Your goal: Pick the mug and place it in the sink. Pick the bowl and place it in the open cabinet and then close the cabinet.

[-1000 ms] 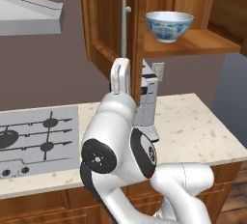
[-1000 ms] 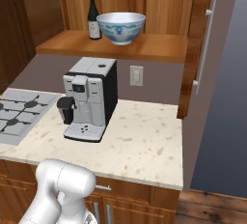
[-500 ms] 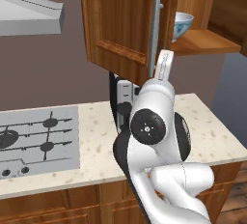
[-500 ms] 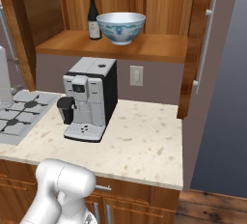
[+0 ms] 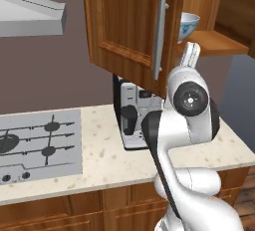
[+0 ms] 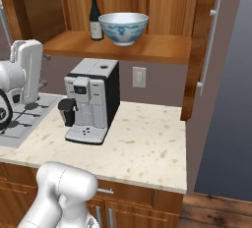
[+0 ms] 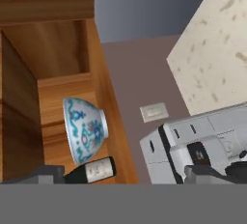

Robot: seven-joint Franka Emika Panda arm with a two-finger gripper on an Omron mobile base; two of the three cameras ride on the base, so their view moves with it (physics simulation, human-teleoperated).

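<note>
Blue-patterned porcelain, the bowl [image 6: 123,27] sits upright on the cabinet shelf [image 6: 152,50] beside a wine bottle [image 6: 94,14], apparently parked there so the door can close. Above the speckled surface [image 6: 147,143] and coffee machine [image 6: 92,100], the end effector [image 7: 123,174] is released, holding nothing, seemingly poised to swing the left door [image 5: 130,26] shut.

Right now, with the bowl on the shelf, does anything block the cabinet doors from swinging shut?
Nothing visible does. The bowl and the bottle sit back from the shelf front edge, and the coffee machine stands on the counter, lower than the cabinet.
</note>
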